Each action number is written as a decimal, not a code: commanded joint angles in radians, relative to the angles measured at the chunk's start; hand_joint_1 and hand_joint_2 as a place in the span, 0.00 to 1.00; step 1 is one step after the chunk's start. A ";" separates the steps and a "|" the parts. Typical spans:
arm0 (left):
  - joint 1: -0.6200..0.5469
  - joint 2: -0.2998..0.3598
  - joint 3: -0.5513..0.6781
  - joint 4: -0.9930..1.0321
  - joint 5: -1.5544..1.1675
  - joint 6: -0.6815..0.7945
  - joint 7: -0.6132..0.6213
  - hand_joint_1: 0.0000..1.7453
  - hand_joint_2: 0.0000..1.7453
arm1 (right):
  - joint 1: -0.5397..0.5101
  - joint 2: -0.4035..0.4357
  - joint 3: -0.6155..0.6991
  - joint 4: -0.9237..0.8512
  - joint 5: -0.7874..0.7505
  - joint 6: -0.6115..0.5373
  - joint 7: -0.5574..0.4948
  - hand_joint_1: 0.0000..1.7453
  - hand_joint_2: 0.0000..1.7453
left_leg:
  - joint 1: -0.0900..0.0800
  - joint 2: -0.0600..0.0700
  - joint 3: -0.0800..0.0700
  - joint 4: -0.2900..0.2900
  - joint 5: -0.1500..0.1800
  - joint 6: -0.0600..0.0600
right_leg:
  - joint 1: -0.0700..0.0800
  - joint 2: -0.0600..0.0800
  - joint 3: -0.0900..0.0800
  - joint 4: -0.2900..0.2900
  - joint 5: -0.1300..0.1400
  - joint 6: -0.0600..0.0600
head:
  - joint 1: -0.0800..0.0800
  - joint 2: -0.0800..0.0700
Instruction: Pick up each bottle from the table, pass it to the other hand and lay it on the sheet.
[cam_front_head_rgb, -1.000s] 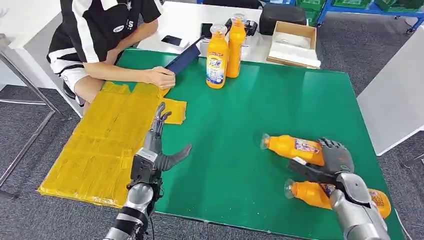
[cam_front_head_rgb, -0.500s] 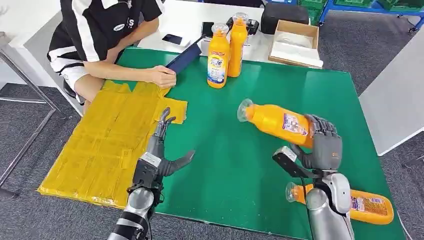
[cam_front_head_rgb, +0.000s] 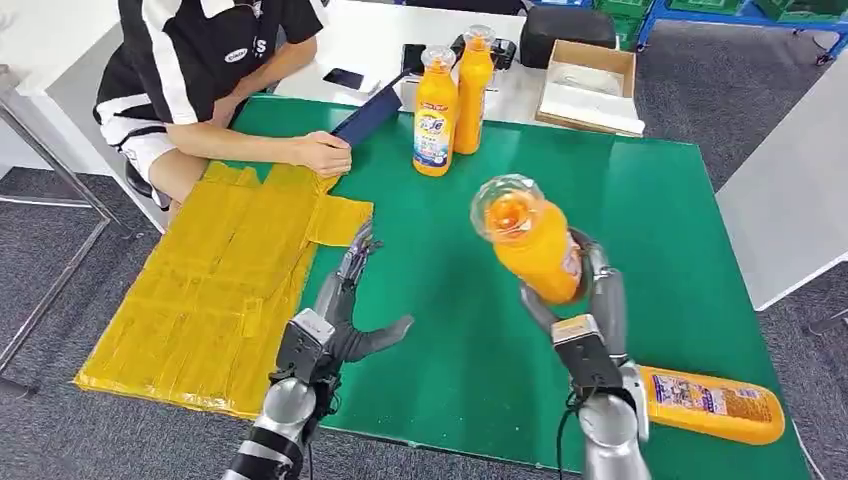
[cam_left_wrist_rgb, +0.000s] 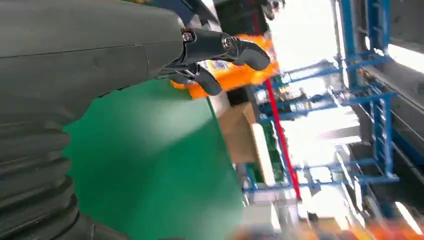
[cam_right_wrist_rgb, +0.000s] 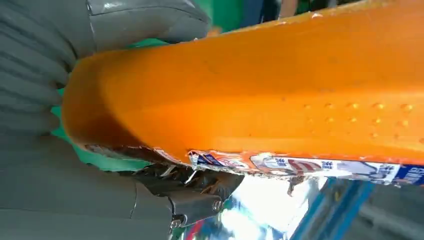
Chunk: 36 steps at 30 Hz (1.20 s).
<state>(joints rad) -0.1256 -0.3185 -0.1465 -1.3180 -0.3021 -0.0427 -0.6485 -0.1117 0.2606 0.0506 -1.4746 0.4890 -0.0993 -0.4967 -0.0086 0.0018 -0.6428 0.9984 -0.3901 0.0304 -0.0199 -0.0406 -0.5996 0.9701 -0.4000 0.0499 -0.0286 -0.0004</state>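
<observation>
**Bottle up in the right hand, ready to cross over**

The right hand (cam_front_head_rgb: 590, 300) grasps an orange bottle (cam_front_head_rgb: 532, 243) round its lower body and holds it clear above the green mat (cam_front_head_rgb: 450, 330), cap end tipped up toward the camera. In the right wrist view the bottle (cam_right_wrist_rgb: 280, 85) sits between the thumb and the dark fingers (cam_right_wrist_rgb: 195, 187), with a torn, peeling label under them. The left hand (cam_front_head_rgb: 345, 310) is released, fingers spread, holding nothing, over the mat just beside the yellow sheet (cam_front_head_rgb: 200, 300).

Handling, as a judgement: the bottle looks full of orange liquid, so fairly heavy for its size and weighted along its whole length. The plastic body is stiff but smooth and likely slippery, and the loose label may slide under a finger. The left hand would best take it round the upper body, below the neck, where the right hand leaves room. Being round, it may roll once laid on the sheet.

Other bottles, placed from the mat: a second one (cam_front_head_rgb: 712, 403) lies on its side at the near right corner, and two more (cam_front_head_rgb: 452, 100) stand upright together at the far edge, all seemingly full and capped. Beyond the far edge an open cardboard box (cam_front_head_rgb: 590, 85) holds something pale that I cannot make out. A person's hand (cam_front_head_rgb: 322, 155) rests at the far left corner, on the sheet's far end
</observation>
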 joint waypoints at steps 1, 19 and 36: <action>-0.016 -0.008 -0.041 0.000 0.006 -0.009 0.009 0.00 1.00 | -0.060 0.052 0.117 0.237 0.013 0.004 -0.019 1.00 1.00 | 0.002 0.003 0.005 0.000 -0.003 -0.003 | 0.001 0.006 0.005 -0.001 -0.002 -0.003 | 0.000 0.000; -0.059 -0.007 -0.055 0.036 0.046 -0.015 0.010 0.00 1.00 | -0.165 0.088 0.554 0.623 -0.030 -0.032 0.027 1.00 1.00 | 0.002 0.000 0.002 0.000 -0.001 -0.002 | 0.001 0.002 0.002 -0.001 -0.001 -0.002 | 0.001 0.000; -0.054 -0.011 -0.051 0.033 0.079 -0.029 -0.005 0.00 1.00 | -0.171 0.088 0.589 0.676 -0.057 -0.046 0.029 1.00 1.00 | 0.002 0.000 0.003 0.000 -0.001 -0.002 | 0.001 0.002 0.002 -0.001 -0.002 -0.003 | 0.001 0.000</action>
<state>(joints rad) -0.1247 -0.3178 -0.1690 -1.3317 -0.2495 -0.0504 -0.6443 -0.2699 0.3517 0.5012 -0.9304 0.4425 -0.1408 -0.4670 -0.0081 0.0021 -0.6438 0.9985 -0.3899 0.0301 -0.0196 -0.0405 -0.6015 0.9701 -0.4004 0.0493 -0.0278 -0.0004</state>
